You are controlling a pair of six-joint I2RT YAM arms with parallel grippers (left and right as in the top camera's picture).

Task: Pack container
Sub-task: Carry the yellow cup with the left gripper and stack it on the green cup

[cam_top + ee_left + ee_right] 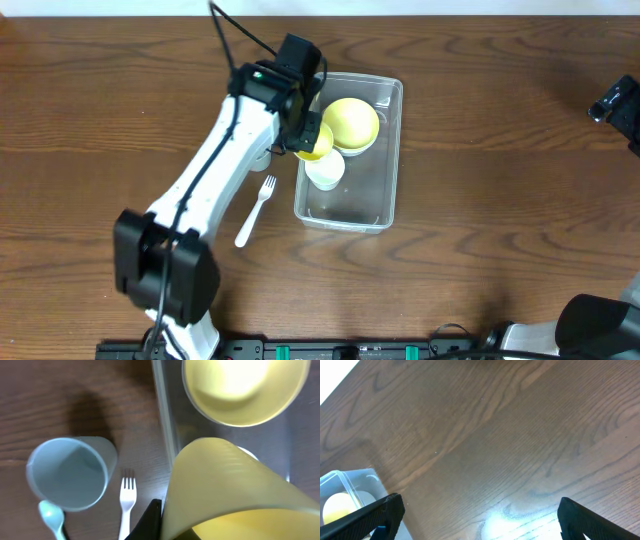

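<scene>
Left gripper is clamped on a yellow cup, held right over the container at its 10 o'clock rim; I'd say it's lining up a drop. From overhead, the clear tub lies mid-table. A yellow bowl fills its 12 o'clock end and a white cup sits just below, so the 6 o'clock half is spare. A fork lies outside at 8 o'clock.

Left wrist: the cup looms tilted with a dark finger against its wall. A blue cup and blue spoon are on the wood outside.

Right wrist: the right gripper is spread, empty, parked well clear, the tub's corner peeking in at 8 o'clock.
</scene>
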